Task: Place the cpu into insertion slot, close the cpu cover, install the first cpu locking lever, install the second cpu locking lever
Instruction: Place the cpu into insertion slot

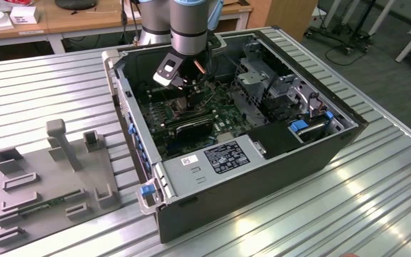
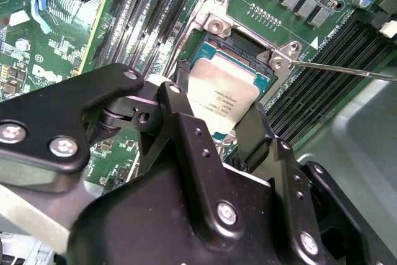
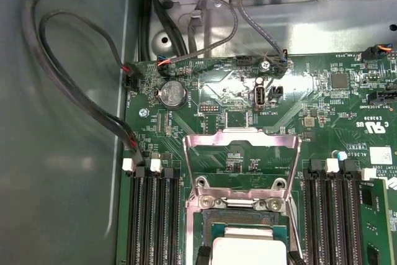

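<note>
The cpu [image 3: 249, 247], a flat chip with a silvery top, sits over the dark insertion slot [image 3: 239, 217] on the green board. My gripper [image 3: 249, 256] has one black fingertip on each side of the chip and looks shut on it. In the second wrist view the cpu [image 2: 224, 94] lies between the same fingers [image 2: 253, 127], above the socket rim. The cpu cover [image 3: 242, 153], a silvery frame with a window, is swung open away from the socket. A thin locking lever [image 2: 338, 68] sticks out sideways. In the exterior view the gripper [image 1: 185, 101] reaches down into the case.
The open computer case [image 1: 263, 176] lies on a ribbed metal table. Black memory slots [image 3: 152, 215] flank the socket on both sides. Cables [image 3: 74, 91] run along the case wall. A grey fixture plate [image 1: 48, 182] sits at the exterior view's left.
</note>
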You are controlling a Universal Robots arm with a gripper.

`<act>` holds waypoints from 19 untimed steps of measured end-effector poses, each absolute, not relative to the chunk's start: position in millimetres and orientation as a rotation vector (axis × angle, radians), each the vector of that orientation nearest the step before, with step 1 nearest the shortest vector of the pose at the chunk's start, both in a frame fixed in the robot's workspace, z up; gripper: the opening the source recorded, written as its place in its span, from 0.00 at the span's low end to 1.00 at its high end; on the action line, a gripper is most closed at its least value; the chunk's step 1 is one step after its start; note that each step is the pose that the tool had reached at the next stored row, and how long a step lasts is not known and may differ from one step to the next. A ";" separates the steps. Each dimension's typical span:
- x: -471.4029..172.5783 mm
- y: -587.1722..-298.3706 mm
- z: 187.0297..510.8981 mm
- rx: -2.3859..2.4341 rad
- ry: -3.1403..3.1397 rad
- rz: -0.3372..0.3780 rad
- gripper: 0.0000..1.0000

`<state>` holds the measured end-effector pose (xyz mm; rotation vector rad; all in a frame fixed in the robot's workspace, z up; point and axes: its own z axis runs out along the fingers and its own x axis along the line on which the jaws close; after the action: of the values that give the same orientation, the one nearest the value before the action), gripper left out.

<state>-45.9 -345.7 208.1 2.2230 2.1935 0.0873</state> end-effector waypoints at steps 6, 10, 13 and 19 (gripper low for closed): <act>-45.7 -345.4 206.7 2.223 2.194 0.087 0.54; -45.5 -344.1 204.1 2.223 2.194 0.087 0.54; -45.5 -343.7 202.1 2.224 2.194 0.087 0.54; -45.5 -343.7 200.6 2.225 2.192 0.087 0.54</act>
<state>-45.5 -343.7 200.6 2.2247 2.1924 0.0866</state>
